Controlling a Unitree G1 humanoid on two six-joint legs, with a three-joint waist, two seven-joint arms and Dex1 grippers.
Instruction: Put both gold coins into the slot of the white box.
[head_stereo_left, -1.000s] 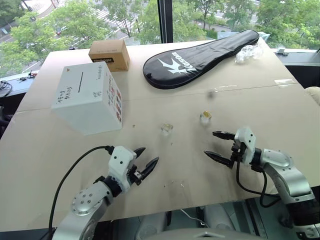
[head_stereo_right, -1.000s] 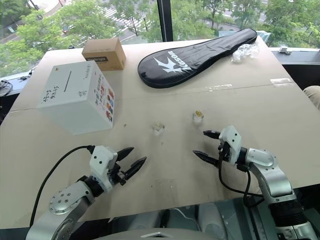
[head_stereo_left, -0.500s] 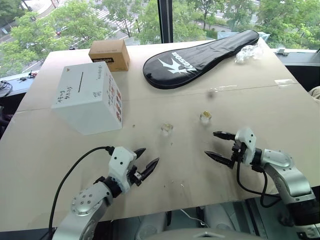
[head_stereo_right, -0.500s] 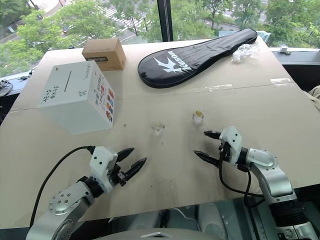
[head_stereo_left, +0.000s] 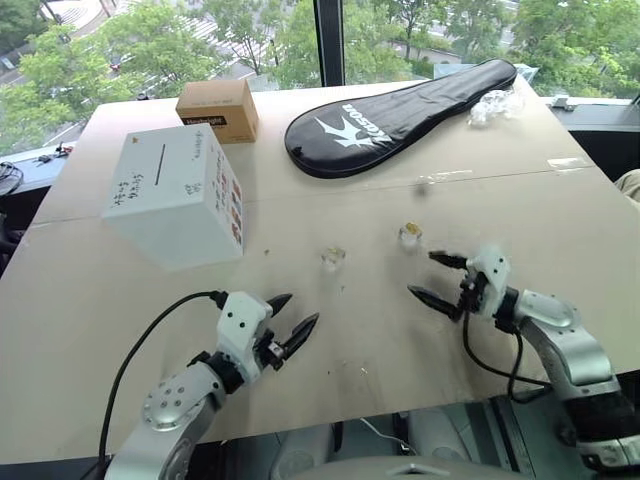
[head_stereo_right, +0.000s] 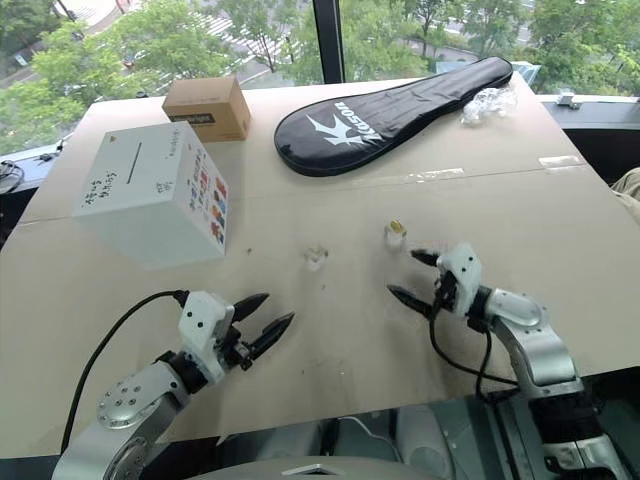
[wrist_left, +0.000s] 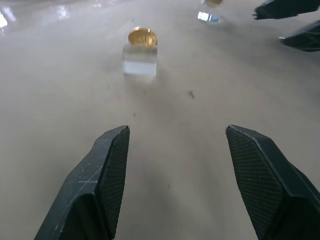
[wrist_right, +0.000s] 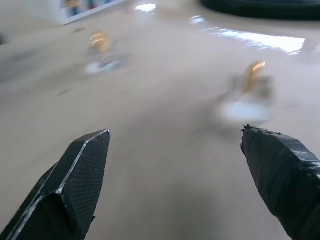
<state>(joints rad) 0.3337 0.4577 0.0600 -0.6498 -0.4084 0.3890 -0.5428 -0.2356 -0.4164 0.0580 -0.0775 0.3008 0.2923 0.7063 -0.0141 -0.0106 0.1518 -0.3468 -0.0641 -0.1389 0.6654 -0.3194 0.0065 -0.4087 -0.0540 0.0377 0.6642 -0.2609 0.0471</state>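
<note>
Two gold coins lie mid-table, one (head_stereo_left: 333, 257) on the left and one (head_stereo_left: 410, 233) on the right. In the left wrist view the nearer coin (wrist_left: 142, 36) sits on a small clear block. The white box (head_stereo_left: 180, 195) stands at the left, its slot (head_stereo_left: 160, 163) a thin dark line on the top face. My left gripper (head_stereo_left: 300, 310) is open and empty, short of the left coin. My right gripper (head_stereo_left: 421, 273) is open and empty, just near of the right coin (wrist_right: 254, 75), not touching it.
A brown cardboard box (head_stereo_left: 218, 108) stands behind the white box. A black racket cover (head_stereo_left: 400, 115) lies across the far middle, with a wad of clear plastic (head_stereo_left: 495, 105) at its right end. The table's front edge runs just below both arms.
My right gripper has moved forward and slightly left, closing in on the right coin, still open. The left gripper has stayed about where it was.
</note>
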